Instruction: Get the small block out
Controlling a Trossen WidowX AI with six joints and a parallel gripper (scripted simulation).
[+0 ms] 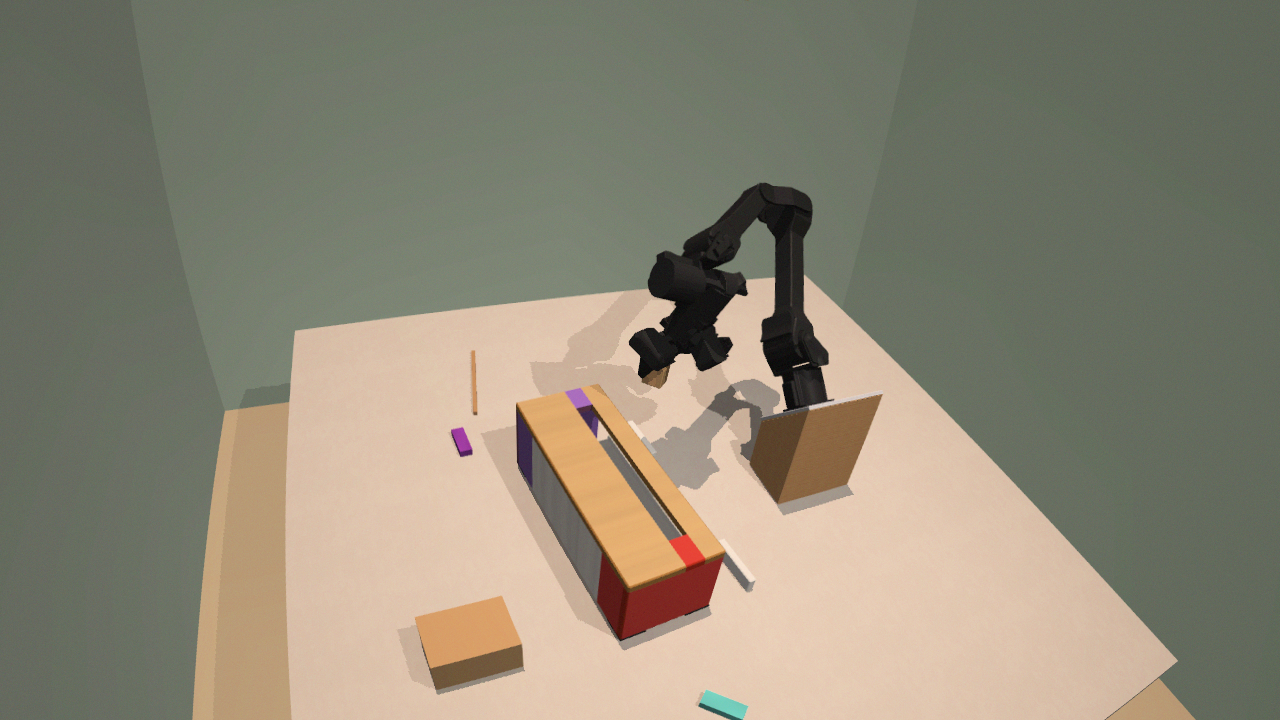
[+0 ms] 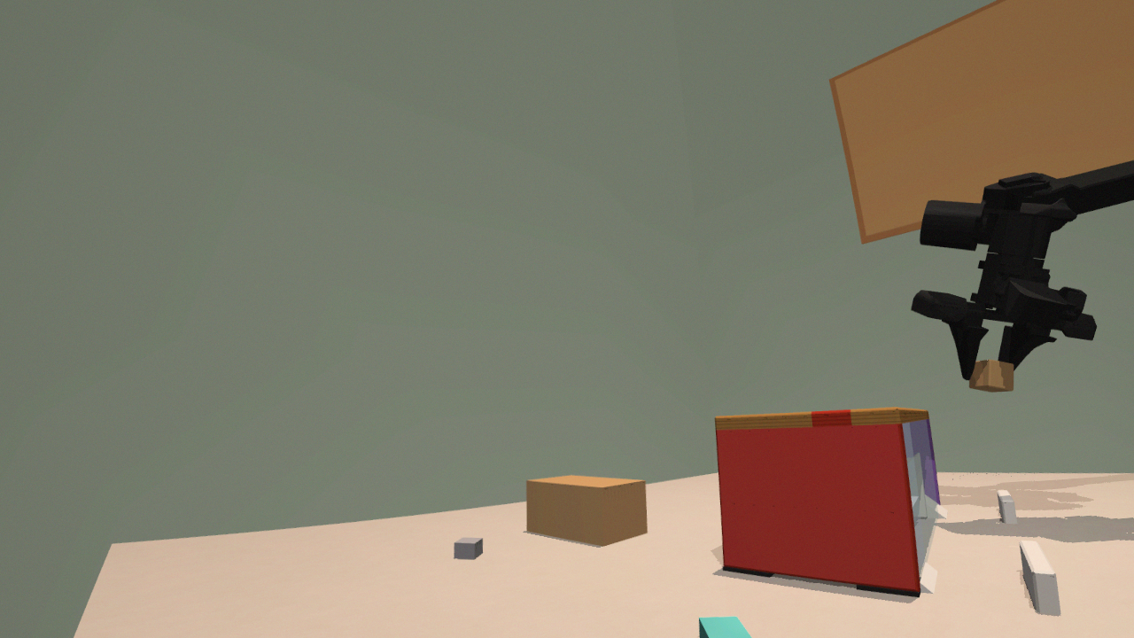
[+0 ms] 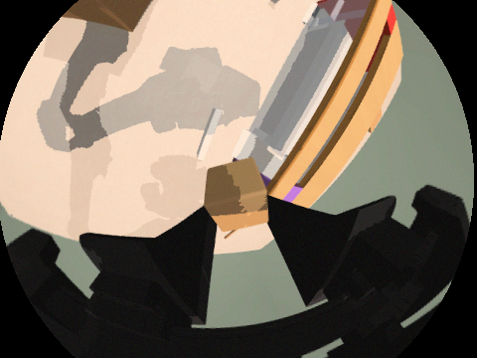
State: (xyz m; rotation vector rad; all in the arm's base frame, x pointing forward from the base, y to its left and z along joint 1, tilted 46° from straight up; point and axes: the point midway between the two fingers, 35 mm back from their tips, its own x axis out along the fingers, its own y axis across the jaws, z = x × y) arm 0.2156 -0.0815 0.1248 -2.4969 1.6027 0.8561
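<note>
The small wooden block (image 1: 656, 377) (image 2: 991, 376) (image 3: 236, 195) is held in the air between the fingertips of my gripper (image 2: 990, 371) (image 3: 238, 203), which is shut on it. Both are above the table (image 1: 939, 582), outside the box and to the right of its purple end in the top view. The box (image 1: 572, 483) (image 2: 820, 500) (image 3: 343, 114) stands upright, with a wooden slotted top, a red end and a purple end. In the exterior view the block is higher than the box's top.
A brown box (image 1: 468, 631) (image 2: 586, 509), a tilted-looking brown panel (image 1: 827, 452), white strips (image 1: 738, 565) (image 2: 1038, 575), a purple piece (image 1: 460, 441), a thin stick (image 1: 474, 383), a teal piece (image 1: 723, 703) and a grey cube (image 2: 468, 548) are around the box. A large orange panel (image 2: 974, 119) shows behind the arm.
</note>
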